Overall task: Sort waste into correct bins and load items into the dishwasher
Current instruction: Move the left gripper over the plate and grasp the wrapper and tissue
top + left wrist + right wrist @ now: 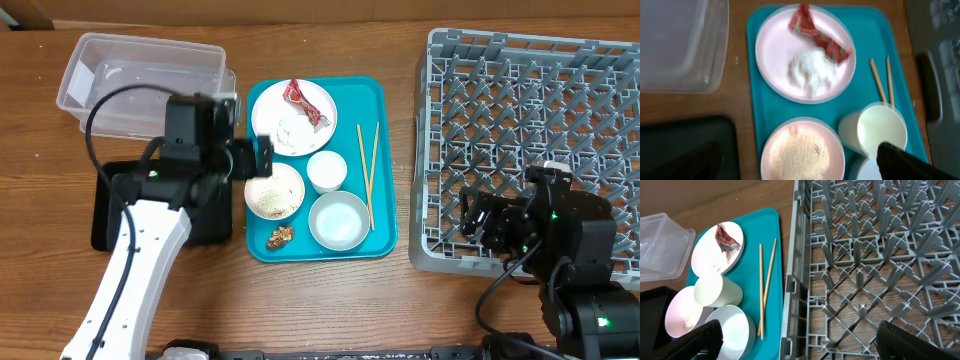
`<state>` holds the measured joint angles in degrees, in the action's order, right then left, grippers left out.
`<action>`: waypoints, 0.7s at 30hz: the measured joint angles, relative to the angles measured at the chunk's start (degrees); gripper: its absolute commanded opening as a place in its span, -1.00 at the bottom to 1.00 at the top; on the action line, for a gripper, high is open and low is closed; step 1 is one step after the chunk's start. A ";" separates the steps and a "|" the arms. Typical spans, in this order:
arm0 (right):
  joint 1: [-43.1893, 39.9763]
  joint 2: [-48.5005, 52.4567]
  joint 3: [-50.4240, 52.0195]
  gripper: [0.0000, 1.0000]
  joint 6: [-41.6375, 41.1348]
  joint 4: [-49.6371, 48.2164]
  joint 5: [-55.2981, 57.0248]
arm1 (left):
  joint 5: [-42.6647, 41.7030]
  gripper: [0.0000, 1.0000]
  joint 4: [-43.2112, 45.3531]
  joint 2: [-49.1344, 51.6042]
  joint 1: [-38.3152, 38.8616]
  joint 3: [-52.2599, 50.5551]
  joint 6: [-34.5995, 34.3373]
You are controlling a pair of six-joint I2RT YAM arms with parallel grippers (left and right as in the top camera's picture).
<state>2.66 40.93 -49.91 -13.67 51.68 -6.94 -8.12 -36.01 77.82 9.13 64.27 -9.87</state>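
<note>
**Status:** by my reading the task is not begun. Everything to be sorted sits on the teal rectangular plastic serving tray [385,100].

**Waste**
- The crumpled red wrapper [303,103] and the crumpled white tissue wad [292,132] lie on the round white-pink plate [268,108] at the teal tray's far end.
- The loose white rice grains [274,195] sit in a small pale round bowl [300,190] on the tray's left side.
- The small brown food scrap [281,237] lies directly on the tray, at its near-left corner.

**Dishes**
- The white cup [326,171] stands at the tray's centre.
- An empty pale bowl [339,220] is at the tray's near end.
- The two thin wooden chopsticks [367,175] lie along its right side.

**Receivers**
- The clear rectangular plastic tub [100,60] is to the left of the tray's far end, with nothing visible inside.
- The shallow black rectangular tray [105,225] is left of the teal tray and mostly hidden under the left arm. What shows of it is bare.
- The large square grey plastic dish rack [530,120] is right of the tray, and its pegs hold nothing.

**Grippers**
- The left gripper [260,157] hovers at the tray's left edge, between the plate and the rice bowl. It is released and empty.
- The right gripper [478,222] is right of the tray, over the rack's near-left corner. Its fingers are spread wide with nothing between them.

**Remaining**
- All four waste items go to the bins.
- The plate, both bowls, the cup and the chopsticks go to the rack.
- I judge that the plate and the rice bowl must be cleared before racking.
</note>
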 measured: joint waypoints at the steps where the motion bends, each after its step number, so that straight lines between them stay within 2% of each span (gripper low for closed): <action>1: 0.00 0.00 0.00 1.00 0.00 0.04 0.07 | 0.52 1.00 2.19 0.74 0.55 0.07 -0.02; 6: 0.00 0.00 -0.02 1.00 -0.02 0.22 0.26 | 3.13 1.00 13.05 7.17 2.73 0.46 -0.02; 12: 0.00 0.00 -0.02 0.99 0.00 0.22 0.35 | 4.17 1.00 22.12 16.48 3.30 0.48 -0.02; 21: 0.00 0.00 -0.02 1.00 0.00 0.22 0.35 | 3.58 1.00 29.00 28.41 4.15 0.50 -0.02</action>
<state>2.66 40.93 -49.93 -13.67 51.90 -6.59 -4.54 -7.01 106.24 13.28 64.77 -9.89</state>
